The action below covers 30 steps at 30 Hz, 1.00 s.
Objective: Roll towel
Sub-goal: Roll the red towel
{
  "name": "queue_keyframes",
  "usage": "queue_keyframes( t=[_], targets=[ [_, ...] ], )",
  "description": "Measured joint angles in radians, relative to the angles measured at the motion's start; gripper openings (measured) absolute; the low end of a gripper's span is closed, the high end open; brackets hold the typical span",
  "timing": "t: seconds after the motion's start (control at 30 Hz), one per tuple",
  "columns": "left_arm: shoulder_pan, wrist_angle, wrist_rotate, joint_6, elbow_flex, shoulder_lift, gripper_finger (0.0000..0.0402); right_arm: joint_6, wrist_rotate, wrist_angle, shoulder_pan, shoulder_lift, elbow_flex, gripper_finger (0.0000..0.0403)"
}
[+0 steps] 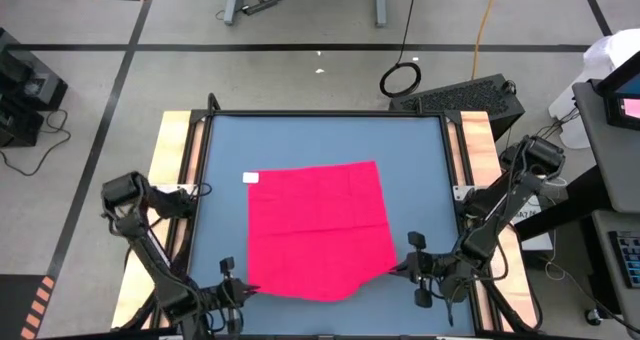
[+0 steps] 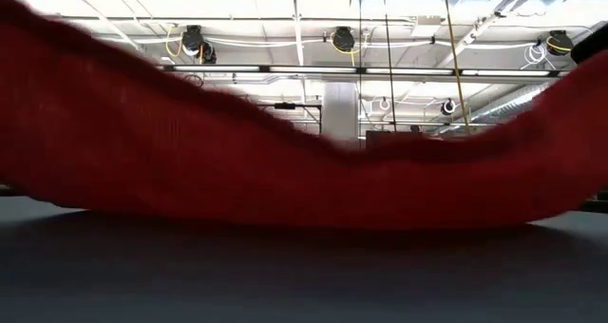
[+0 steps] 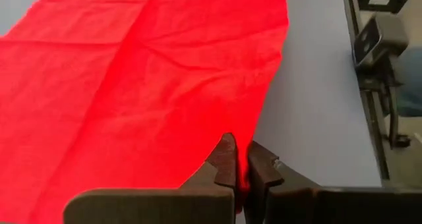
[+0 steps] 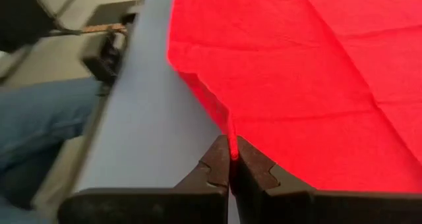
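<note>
The pinkish-red towel (image 1: 320, 225) lies spread on the blue tabletop (image 1: 420, 150), with its small white tag (image 1: 251, 177) at the far left corner. My left gripper (image 1: 248, 288) is shut on the towel's near left corner and my right gripper (image 1: 398, 270) on its near right corner. In the low view the towel's near edge (image 2: 313, 209) is raised at both ends and sags in the middle, down close to the table. The far part of the towel rests flat on the table. My left gripper pinches the towel's near left corner (image 3: 244, 141) between its two fingers, slanting down from the table's near left side. That corner is held up off the table. My right gripper pinches the towel's near right corner (image 4: 231, 135) between its two fingers, slanting down from the table's near right side. That corner is lifted and the cloth slopes away from it onto the table.
Wooden rails (image 1: 175, 150) run along the table's left and right sides. Bare blue table shows beyond the towel's far edge and on both sides of it. A black case (image 1: 470, 95) lies past the far right corner. A person's leg in jeans (image 4: 39, 118) shows beside the table.
</note>
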Motion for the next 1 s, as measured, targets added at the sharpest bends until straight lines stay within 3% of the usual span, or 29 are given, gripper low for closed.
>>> queue_keyframes(
  t=[0.17, 0.37, 0.5, 0.9, 1.0],
  targets=[
    [0.0, -0.128, 0.046, 0.04, 0.0, -0.059, 0.0004, -0.052, 0.007, 0.0, -0.007, -0.056, 0.0, 0.0],
    [0.027, -0.375, -0.083, -0.069, 0.0, -0.121, 0.0004, -0.242, 0.15, -0.009, -0.081, -0.095, 0.0, 0.0],
    [0.09, -0.539, -0.105, -0.147, 0.0, -0.131, 0.0004, -0.36, 0.232, -0.052, -0.163, -0.096, 0.0, 0.0],
    [0.395, -0.645, -0.113, -0.156, -0.052, -0.129, 0.0004, -0.524, 0.221, -0.226, -0.513, -0.096, 0.0, 0.0],
    [0.463, -0.665, -0.114, -0.133, -0.052, -0.129, 0.0005, -0.589, 0.171, -0.23, -0.588, -0.096, 0.0, 0.0]
  ],
)
